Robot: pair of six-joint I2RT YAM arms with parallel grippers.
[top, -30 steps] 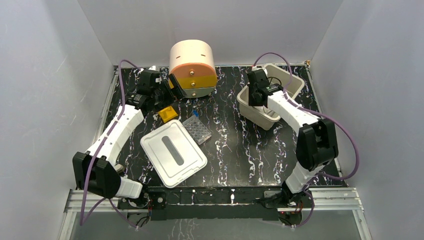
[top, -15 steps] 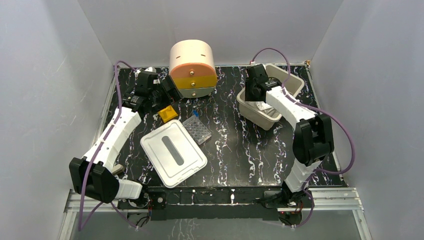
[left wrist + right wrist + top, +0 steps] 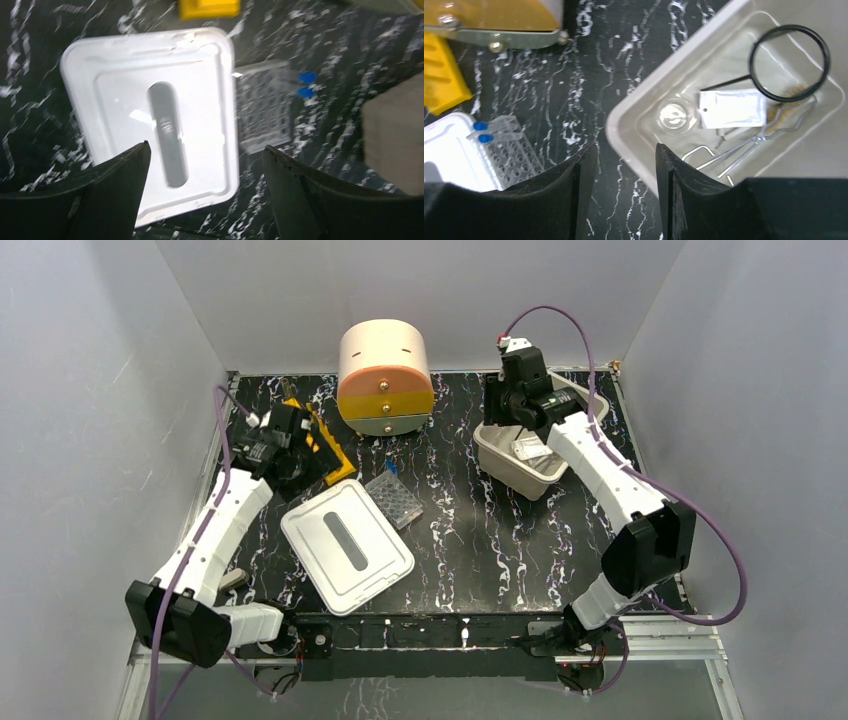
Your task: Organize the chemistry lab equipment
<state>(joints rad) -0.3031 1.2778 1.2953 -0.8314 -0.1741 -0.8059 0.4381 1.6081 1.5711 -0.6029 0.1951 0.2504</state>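
Observation:
My left gripper (image 3: 316, 436) (image 3: 205, 145) hangs open and empty over the table's left side, beside the yellow rack (image 3: 338, 462) (image 3: 207, 7). Its wrist view looks down on the clear well plate (image 3: 262, 107) (image 3: 393, 498) with two small blue-tipped items (image 3: 306, 84) at its edge. My right gripper (image 3: 506, 412) (image 3: 625, 145) is open with nothing between its fingers, above the near-left rim of the white bin (image 3: 634, 100) (image 3: 500, 465). Inside the bin lie a black ring with a handle (image 3: 789, 62), a white packet (image 3: 731, 107), a clear round dish (image 3: 676, 115) and metal tongs (image 3: 749, 145).
The white lid with a grey slot (image 3: 347, 545) (image 3: 150, 115) lies flat near the front left, touching the well plate. The round peach-orange-yellow drawer unit (image 3: 385, 380) (image 3: 494, 20) stands at the back middle. Walls close in the table on three sides.
The right gripper has opened and risen out of the bin. The left gripper has pulled back from the drawer unit towards the left and turned to face the lid.

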